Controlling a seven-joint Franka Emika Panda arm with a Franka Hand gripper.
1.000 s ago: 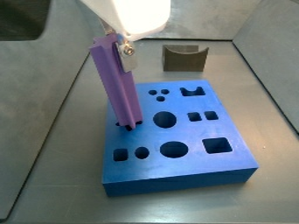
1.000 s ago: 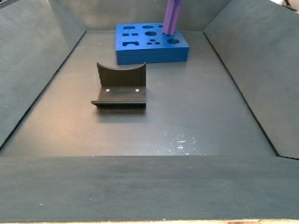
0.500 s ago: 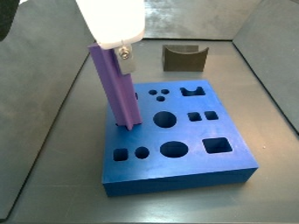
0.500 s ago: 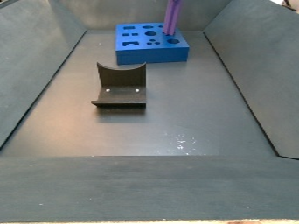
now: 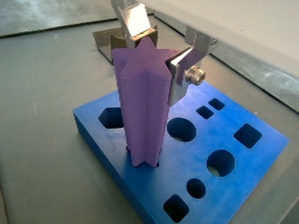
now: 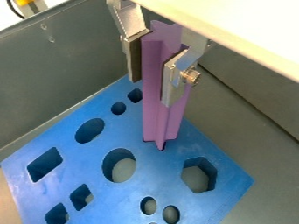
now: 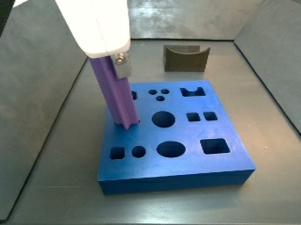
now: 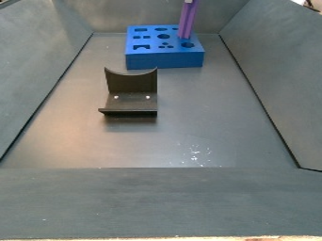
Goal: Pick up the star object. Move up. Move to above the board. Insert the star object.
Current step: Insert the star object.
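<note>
Broadly, the grey floor (image 8: pixel 189 132) with its sloping walls takes up most of both side views. On it lies the board (image 7: pixel 223 171), a thick blue slab with cut-out holes of many shapes (round, square, oval, hexagonal); it also shows in the other side view (image 8: pixel 145 58), at the far end of the floor, and fills both wrist views (image 5: pixel 251 162) (image 6: pixel 70 188). The white arm housing (image 7: pixel 91 25) hangs over the board's left part in a side view.

Next in size is the star object (image 7: pixel 118 97), a tall light-purple ridged prism. It stands nearly upright, leaning slightly, with its lower end set in a hole midway along the board's left edge in that side view; the wrist views (image 5: pixel 146 105) (image 6: pixel 162 87) show its foot down in the cut-out near the board's edge. In the other side view only part of it (image 8: pixel 187 19) shows, rising from the right side of the board.

The fixture (image 8: pixel 128 94), a dark L-shaped bracket on its base plate, stands in the middle of the floor, well apart from the board; it appears beyond the board in the other side view (image 7: pixel 185 58).

The gripper (image 5: pixel 162 48) is at the prism's top, its silver fingers (image 6: pixel 176 79) pressed against opposite faces, clamped on the star object.
</note>
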